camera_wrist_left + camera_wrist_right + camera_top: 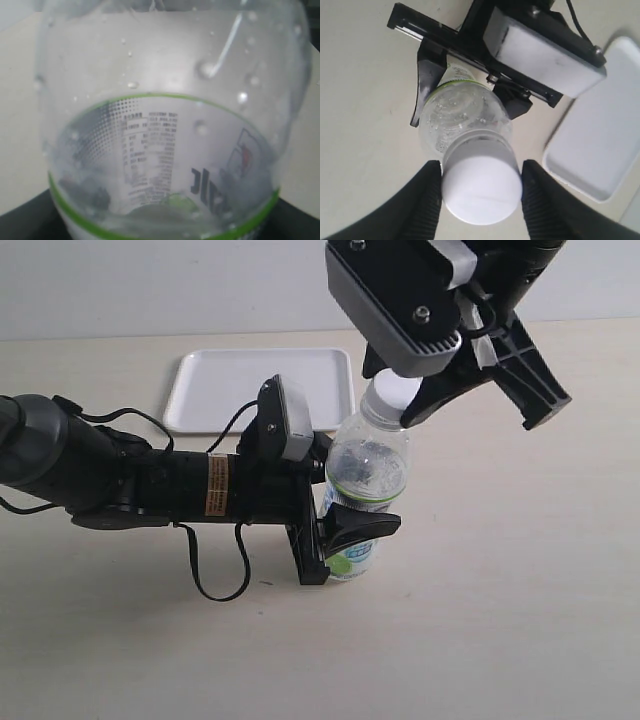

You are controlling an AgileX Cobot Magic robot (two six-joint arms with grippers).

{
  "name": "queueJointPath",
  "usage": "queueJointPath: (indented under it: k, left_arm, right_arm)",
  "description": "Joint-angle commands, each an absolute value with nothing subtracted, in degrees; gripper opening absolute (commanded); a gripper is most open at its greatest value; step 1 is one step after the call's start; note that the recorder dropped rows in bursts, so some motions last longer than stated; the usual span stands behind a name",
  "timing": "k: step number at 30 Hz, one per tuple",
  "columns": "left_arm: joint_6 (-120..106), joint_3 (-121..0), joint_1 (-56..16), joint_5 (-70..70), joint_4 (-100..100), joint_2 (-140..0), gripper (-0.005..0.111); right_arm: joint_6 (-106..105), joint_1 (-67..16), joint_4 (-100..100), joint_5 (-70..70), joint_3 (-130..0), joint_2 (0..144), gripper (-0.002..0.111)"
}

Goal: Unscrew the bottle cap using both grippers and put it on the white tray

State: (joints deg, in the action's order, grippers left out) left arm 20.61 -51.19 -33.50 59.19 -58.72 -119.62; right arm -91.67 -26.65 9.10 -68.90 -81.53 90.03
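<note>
I have the left claw (352, 502) clamped on the bottle (368, 465), low on its body. One black finger (365, 525) lies across the front of the label and the other is behind the bottle, mostly hidden. The bottle is held above the counter (520, 620) just right of centre in the exterior view. Its base is off the surface and its neck points up toward the upper right of the frame.

The left arm (150, 480) reaches in from the left edge, lying low and nearly level. It has an orange label (216, 485) on its thick body.

The right claw (481, 195) comes down from the top of the exterior view and is closed on the cap (395, 390). In the right wrist view its two ribbed fingers (427, 210) press against opposite sides of the white cap. The cap sits on the bottle's neck.

The left wrist view is almost filled by the bottle's clear wall, beaded with droplets. The green edge of the label and some fine print show through it.

The tray (200, 390) lies flat on the counter in the upper left-centre of the exterior view, behind the left arm. Its near right corner looks close to the bottle in that view, but they do not touch.
</note>
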Motion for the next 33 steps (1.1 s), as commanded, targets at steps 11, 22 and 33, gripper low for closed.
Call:
queueJointPath:
  k: [11,22,33]
  left_arm:
    - [21.2,-51.3,-33.6,63.6,-56.4,-119.0,0.000]
    - [21.2,-51.3,-33.6,63.6,-56.4,-119.0,0.000]
    - [21.2,-51.3,-33.6,63.2,-56.1,-119.0,0.000]
  right_arm:
    - [-110.2,-26.6,7.9,-70.0,-81.6,90.1,0.000]
    - [-120.7,-26.6,7.9,-70.0,-81.6,90.1,0.000]
    - [-120.7,-26.6,8.3,-70.0,-81.6,87.1,0.000]
